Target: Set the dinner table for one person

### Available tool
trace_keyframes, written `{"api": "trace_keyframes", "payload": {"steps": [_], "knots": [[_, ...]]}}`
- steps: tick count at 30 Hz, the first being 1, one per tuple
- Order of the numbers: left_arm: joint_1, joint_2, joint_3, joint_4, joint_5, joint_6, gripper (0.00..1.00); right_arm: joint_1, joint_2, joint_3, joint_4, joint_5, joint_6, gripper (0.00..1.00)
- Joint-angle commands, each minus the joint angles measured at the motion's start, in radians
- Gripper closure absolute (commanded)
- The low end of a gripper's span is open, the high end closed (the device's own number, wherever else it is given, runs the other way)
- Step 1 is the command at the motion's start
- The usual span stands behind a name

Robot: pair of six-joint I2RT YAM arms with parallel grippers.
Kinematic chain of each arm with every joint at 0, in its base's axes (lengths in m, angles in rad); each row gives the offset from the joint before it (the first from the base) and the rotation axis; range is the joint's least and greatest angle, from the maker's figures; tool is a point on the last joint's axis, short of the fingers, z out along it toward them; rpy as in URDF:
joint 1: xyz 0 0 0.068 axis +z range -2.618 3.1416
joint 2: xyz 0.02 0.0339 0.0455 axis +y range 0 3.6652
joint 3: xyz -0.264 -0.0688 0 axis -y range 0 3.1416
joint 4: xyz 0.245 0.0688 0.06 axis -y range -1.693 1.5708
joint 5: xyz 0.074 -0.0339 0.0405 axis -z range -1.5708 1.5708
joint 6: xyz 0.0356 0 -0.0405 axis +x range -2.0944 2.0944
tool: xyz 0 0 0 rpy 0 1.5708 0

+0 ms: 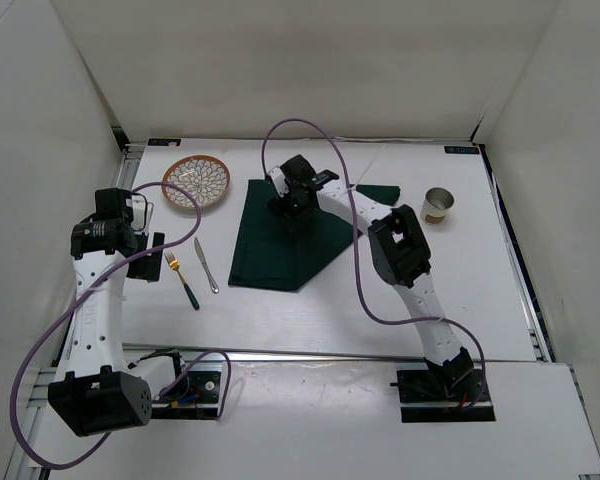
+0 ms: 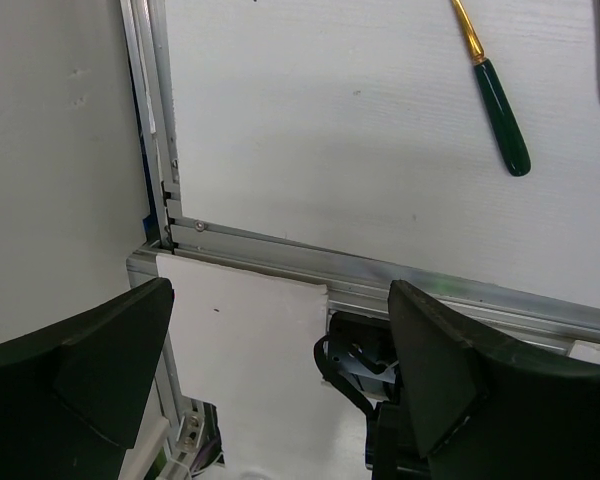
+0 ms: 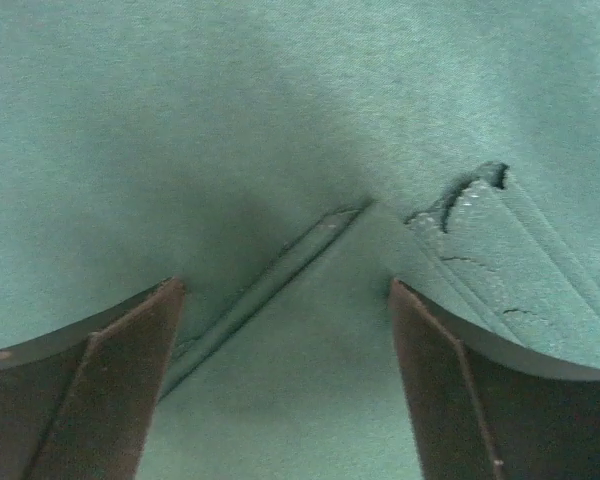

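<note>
The cloth [image 1: 285, 240] is dark green — plain. The plate [image 1: 197, 183], at the far left corner of the white dinner table [image 1: 310, 320], has an orange rim (white petal shapes inside). The fork [image 1: 182, 279] — gold, green handle.

Overhead camera first: it sits high behind the arm bases and looks down and forward across the whole desk [image 1: 310, 300], bases at six o'clock, back wall at twelve. My left wrist camera, out at nine o'clock in that view, peers down past the left gripper [image 2: 282, 290] at the desk's near-left corner rail [image 2: 380, 268]. It's fairly close, and the fork [image 2: 500, 115] at its one o'clock is shared with the overhead. The right wrist camera faces straight down past the right gripper [image 3: 286, 285], very near the green cloth [image 3: 280, 120], which fills the frame. Overhead shows that cloth near centre.
</note>
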Motion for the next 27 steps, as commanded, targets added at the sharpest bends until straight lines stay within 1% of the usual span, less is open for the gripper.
{"api": "trace_keyframes", "payload": {"steps": [1,2,4,5,6,8,9,10,13,14,16,17,19,20,21,22,23,24,25,27], "knots": [[-0.002,-0.014,0.014,-0.009,0.015,0.002,0.0,-0.034,0.016,0.013,0.04,0.031,-0.009,0.15],[-0.002,-0.014,0.014,-0.009,0.015,0.002,0.0,-0.043,0.016,-0.003,0.027,0.011,0.0,0.28],[-0.002,-0.014,0.014,-0.009,0.015,0.002,0.0,-0.058,0.016,-0.016,0.015,-0.029,0.0,0.43],[-0.002,-0.014,0.014,-0.009,0.015,0.002,0.0,-0.071,0.006,-0.029,0.015,-0.029,0.0,0.62],[-0.002,-0.014,0.014,-0.009,0.015,0.002,0.0,-0.08,-0.003,-0.029,0.006,-0.029,0.0,0.71],[-0.002,-0.014,0.005,0.0,0.015,0.002,0.0,-0.08,-0.015,-0.055,0.006,-0.029,0.0,0.83],[-0.002,-0.014,-0.004,0.0,0.015,0.002,0.0,-0.089,-0.029,-0.055,0.006,-0.029,0.0,0.94],[-0.002,-0.014,-0.004,0.011,0.015,0.002,0.0,-0.089,-0.038,-0.066,0.006,-0.029,0.0,0.99],[-0.002,-0.014,-0.004,0.02,0.024,0.012,0.0,-0.098,-0.081,-0.075,-0.022,-0.029,0.0,1.0],[-0.002,-0.004,-0.004,0.02,0.033,0.012,0.0,-0.098,-0.118,-0.088,-0.034,-0.029,0.0,1.0],[-0.002,-0.004,-0.004,0.02,0.033,0.024,0.0,-0.098,-0.165,-0.139,-0.045,-0.043,0.0,1.0],[-0.002,-0.004,-0.013,0.034,0.033,0.033,0.0,-0.098,-0.222,-0.165,-0.045,-0.052,0.0,1.0],[-0.002,0.006,-0.013,0.048,0.046,0.042,0.0,-0.098,-0.274,-0.245,-0.045,-0.07,0.0,0.95],[-0.002,0.016,-0.013,0.058,0.046,0.042,0.0,-0.107,-0.311,-0.268,-0.034,-0.07,0.0,0.95],[-0.013,0.033,-0.013,0.058,0.082,0.042,0.0,-0.107,-0.322,-0.283,-0.034,-0.083,0.0,0.95],[-0.025,0.044,-0.004,0.069,0.099,0.042,0.0,-0.107,-0.322,-0.294,-0.034,-0.083,0.0,0.89],[-0.039,0.076,-0.004,0.069,0.113,0.042,0.0,-0.107,-0.322,-0.294,-0.034,-0.083,0.0,0.74],[-0.056,0.094,0.005,0.069,0.133,0.042,0.0,-0.107,-0.322,-0.294,-0.048,-0.083,-0.01,0.53],[-0.072,0.114,0.023,0.069,0.144,0.042,0.0,-0.107,-0.322,-0.282,-0.057,-0.083,-0.01,0.43],[-0.132,0.179,0.055,0.069,0.144,0.042,0.0,-0.107,-0.322,-0.282,-0.057,-0.074,-0.01,0.44]]}}
